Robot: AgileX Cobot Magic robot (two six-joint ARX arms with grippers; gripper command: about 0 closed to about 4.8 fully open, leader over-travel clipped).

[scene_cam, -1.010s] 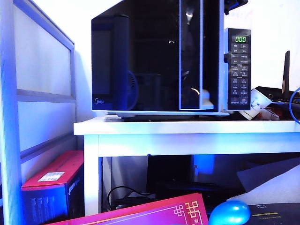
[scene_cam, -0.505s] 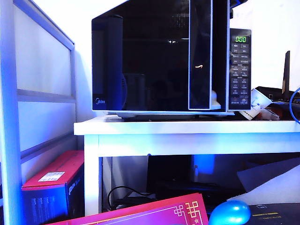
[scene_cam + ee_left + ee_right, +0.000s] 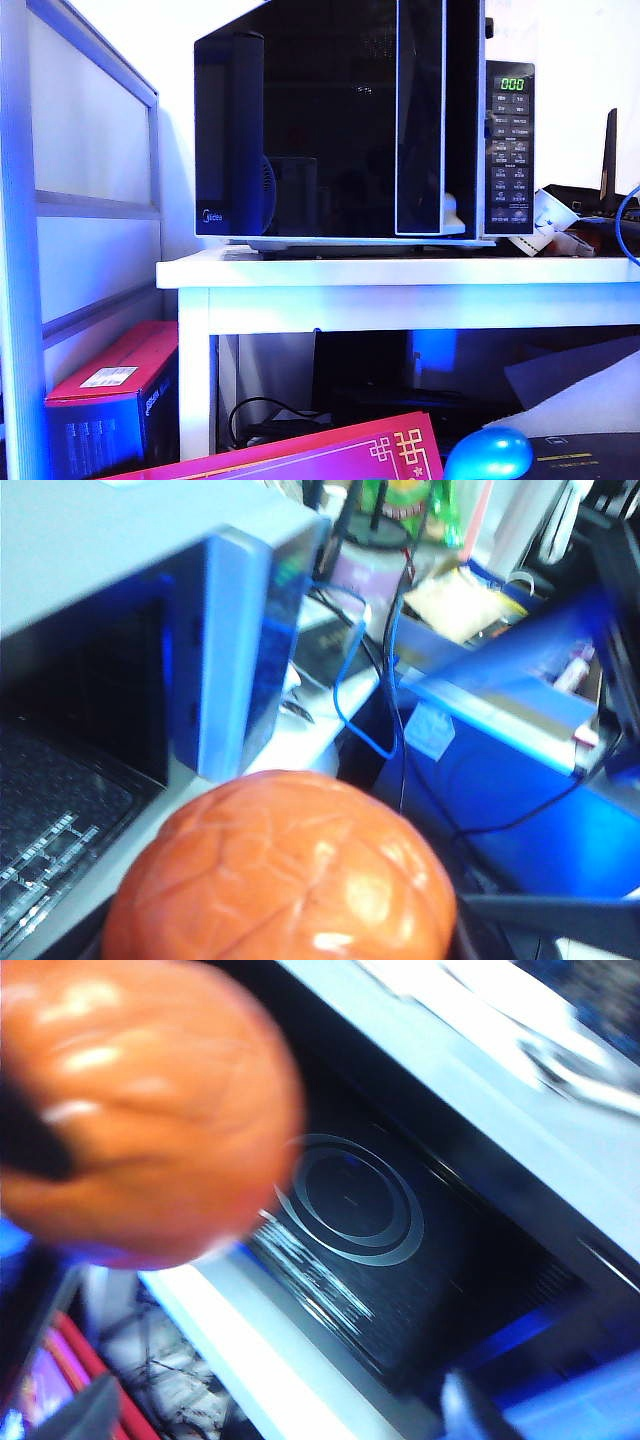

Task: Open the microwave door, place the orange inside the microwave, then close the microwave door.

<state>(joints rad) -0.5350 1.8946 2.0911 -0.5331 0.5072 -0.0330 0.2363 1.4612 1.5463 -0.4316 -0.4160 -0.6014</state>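
The microwave (image 3: 340, 120) stands on a white table (image 3: 400, 272). Its glossy black microwave door (image 3: 300, 130) has a vertical handle strip (image 3: 420, 120), and its free edge sits just left of the button panel (image 3: 510, 150). Whether the door is latched or ajar I cannot tell. No gripper shows in the exterior view. My left gripper (image 3: 280, 950) is shut on the orange (image 3: 285, 870), beside the microwave's corner (image 3: 235, 650). The orange (image 3: 140, 1110) also fills a corner of the right wrist view. My right gripper (image 3: 280, 1410) is open and empty over the table edge, facing the dark microwave front (image 3: 350, 1200).
A shiny blue egg (image 3: 490, 455), a pink box (image 3: 300, 455) and a red box (image 3: 110, 390) lie low in front of the table. Cables and clutter (image 3: 565, 225) crowd the table right of the microwave. A framed white panel (image 3: 90, 150) stands at the left.
The door's free edge and handle strip swung right toward the button panel, then eased slightly back. The dark gripper above the microwave's top right corner has left the exterior view.
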